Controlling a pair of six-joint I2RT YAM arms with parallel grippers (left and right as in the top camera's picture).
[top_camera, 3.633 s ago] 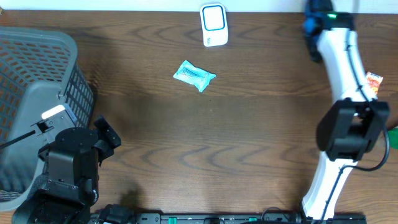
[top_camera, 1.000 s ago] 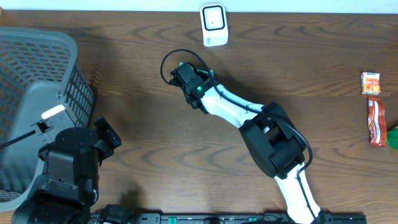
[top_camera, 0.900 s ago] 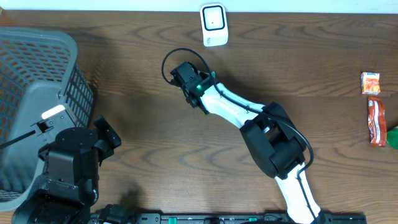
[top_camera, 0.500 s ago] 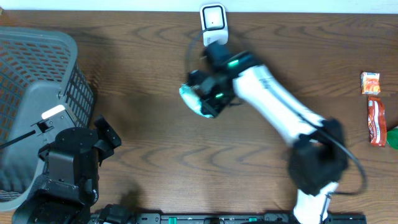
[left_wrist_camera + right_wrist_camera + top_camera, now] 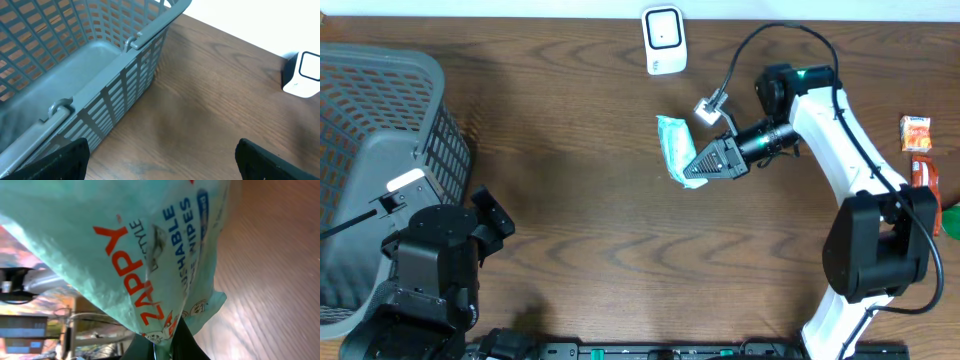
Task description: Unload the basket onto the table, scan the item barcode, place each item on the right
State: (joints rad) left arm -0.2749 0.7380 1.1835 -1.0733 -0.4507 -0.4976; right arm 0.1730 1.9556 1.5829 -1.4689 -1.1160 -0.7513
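The right tool (image 5: 700, 165) pinches the teal plastic wipes packet (image 5: 672, 148) near the white box-shaped scanner (image 5: 662, 38). The left tool (image 5: 161, 155) gapes wide beside the grey slatted plastic basket (image 5: 370, 120). Orange and red snack packets (image 5: 918, 133) lie at the brown wooden counter's (image 5: 570, 200) right edge.

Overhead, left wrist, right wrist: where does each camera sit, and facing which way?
Overhead: above the table, facing down; left arm and right arm show.
Left wrist: on the left arm, facing basket and scanner; open left tool shows.
Right wrist: on the right arm, close on the wipes pack the right tool holds.
Shared: overhead also shows basket, scanner, pack.
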